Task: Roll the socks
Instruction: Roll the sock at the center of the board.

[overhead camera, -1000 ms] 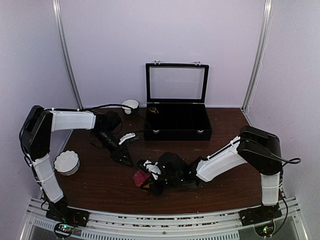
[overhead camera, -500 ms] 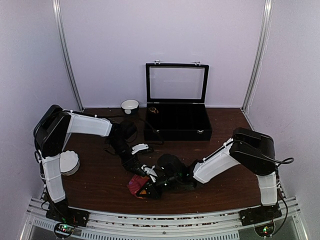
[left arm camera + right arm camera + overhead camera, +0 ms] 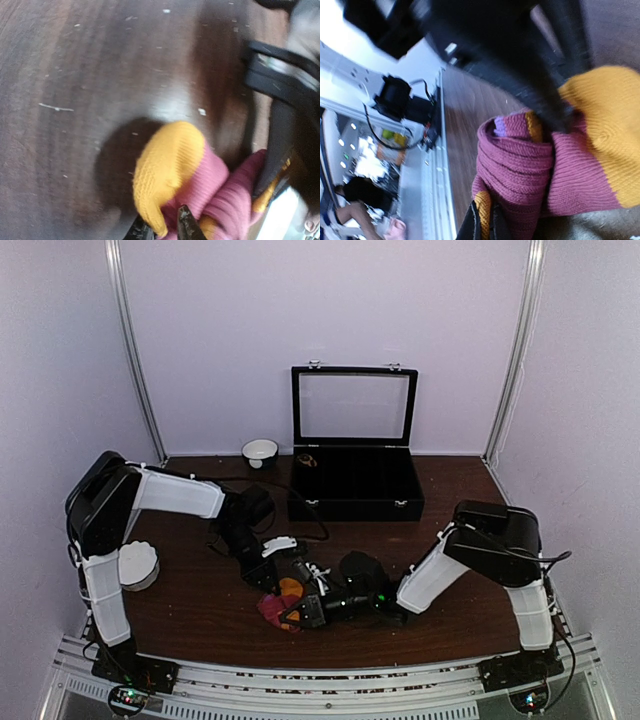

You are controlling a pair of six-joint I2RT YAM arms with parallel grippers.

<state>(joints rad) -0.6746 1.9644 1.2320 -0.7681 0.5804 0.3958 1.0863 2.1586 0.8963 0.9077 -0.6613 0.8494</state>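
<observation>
The magenta-red sock [image 3: 272,608] lies bunched near the table's front, its orange toe [image 3: 167,167] turned up. My left gripper [image 3: 160,232] is shut on the lower edge of that orange toe; in the top view it [image 3: 283,578] sits just above the sock. My right gripper [image 3: 483,227] is shut on an orange band of the same sock [image 3: 520,170], whose folds are wrapped into a loose roll. It reaches in low from the right [image 3: 298,618]. Something dull brown shows under the magenta sock; I cannot tell whether it is the dark brown pair or just table top.
A black case [image 3: 355,495] with its glass lid raised stands at the back centre. A small white bowl [image 3: 260,451] sits left of it, and a scalloped white bowl [image 3: 137,564] is at the left edge. The metal rail [image 3: 330,680] runs along the front.
My left gripper came down and right from the table's left middle to the sock and closed on the orange toe. My right arm stayed low, holding the sock throughout.
</observation>
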